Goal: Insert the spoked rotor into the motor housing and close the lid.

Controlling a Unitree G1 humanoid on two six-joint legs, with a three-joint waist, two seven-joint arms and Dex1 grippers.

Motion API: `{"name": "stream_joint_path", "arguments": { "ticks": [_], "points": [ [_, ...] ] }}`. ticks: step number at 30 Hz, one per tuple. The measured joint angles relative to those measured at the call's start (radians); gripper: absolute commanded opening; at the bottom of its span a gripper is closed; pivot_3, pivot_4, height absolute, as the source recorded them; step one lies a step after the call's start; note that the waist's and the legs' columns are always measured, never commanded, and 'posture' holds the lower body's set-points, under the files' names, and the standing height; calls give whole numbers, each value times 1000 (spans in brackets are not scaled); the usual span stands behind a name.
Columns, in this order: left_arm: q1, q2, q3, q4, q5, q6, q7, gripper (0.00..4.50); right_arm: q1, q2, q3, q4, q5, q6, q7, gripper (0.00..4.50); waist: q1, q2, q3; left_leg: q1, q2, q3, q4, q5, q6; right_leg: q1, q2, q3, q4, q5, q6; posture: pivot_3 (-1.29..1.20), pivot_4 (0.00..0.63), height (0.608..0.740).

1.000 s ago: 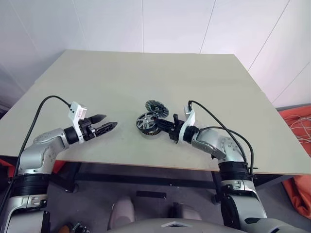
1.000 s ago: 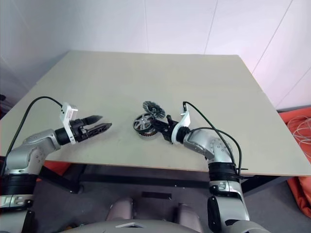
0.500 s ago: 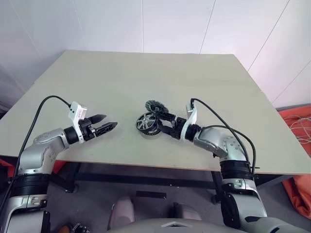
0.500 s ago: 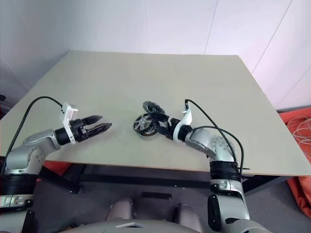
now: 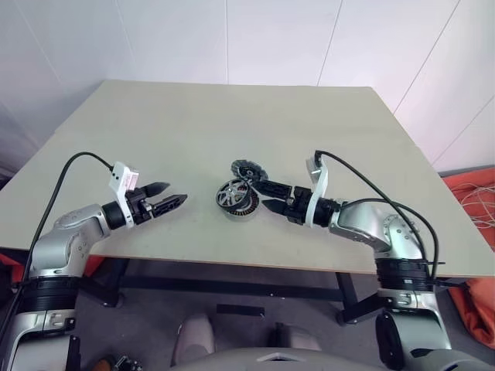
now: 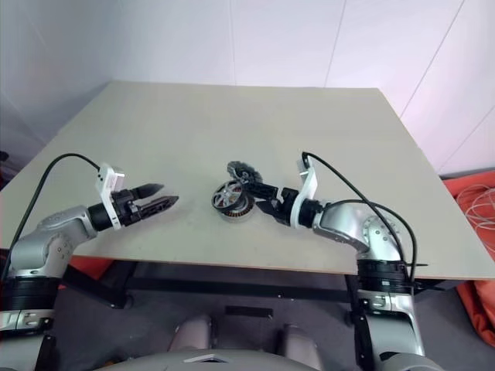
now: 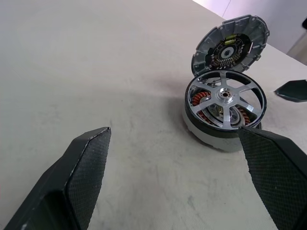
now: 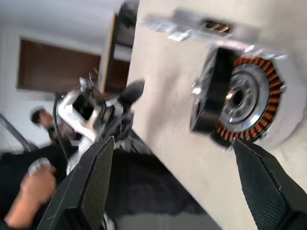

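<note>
The spoked rotor (image 7: 225,98) was seated atop the motor housing (image 7: 211,134) near the table's (image 5: 193,124) front edge, the lid (image 7: 230,43) propped behind it. Both the right gripper (image 5: 267,197) and left gripper (image 5: 164,199) were spread wide, empty, with bare tabletop around the left one.

The housing (image 7: 218,136) stands on the table (image 7: 96,62). The rotor (image 7: 225,98) sits on top of the housing, tilted rather than seated flat, with copper windings visible through its spokes. The lid (image 7: 230,45) stands tilted just behind the housing, its inner face exposed. The left gripper (image 7: 184,184) has its fingers (image 7: 88,165) spread wide, the housing ahead between them. A dark fingertip (image 7: 293,90) of the right gripper shows just beside the housing.
</note>
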Motion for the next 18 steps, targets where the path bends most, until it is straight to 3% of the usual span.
{"name": "stream_joint_path", "arguments": {
  "ticks": [2,5,9,16,18],
  "points": [
    [-3,0,0,2,0,-1,0,4500,-13,-76,38,-56,-35,50,57,4454,2,0,0,0,0,0,0,0,0,1,0,0,-1,0,1,0,0,740],
    [-5,-3,-1,7,1,-7,0,4500,-64,-124,66,-96,-82,69,126,3816,0,0,0,0,0,0,1,0,0,1,0,0,0,0,1,0,0,740],
    [-8,-7,-1,9,2,-11,0,4500,-148,-118,105,-117,-183,52,173,2415,1,0,0,0,0,0,1,1,-1,1,0,0,0,1,1,0,0,740],
    [-8,-13,-1,10,2,-13,2,4500,-222,15,208,-118,-390,14,216,24,1,0,0,-2,0,0,1,1,-1,-1,0,0,0,4,-5,0,0,740],
    [-8,-13,0,10,2,-13,4,4500,-232,24,245,-118,-475,0,247,24,3,0,0,-3,-1,-1,2,1,-1,-1,-1,0,0,4,-5,0,0,740]
  ]
}}
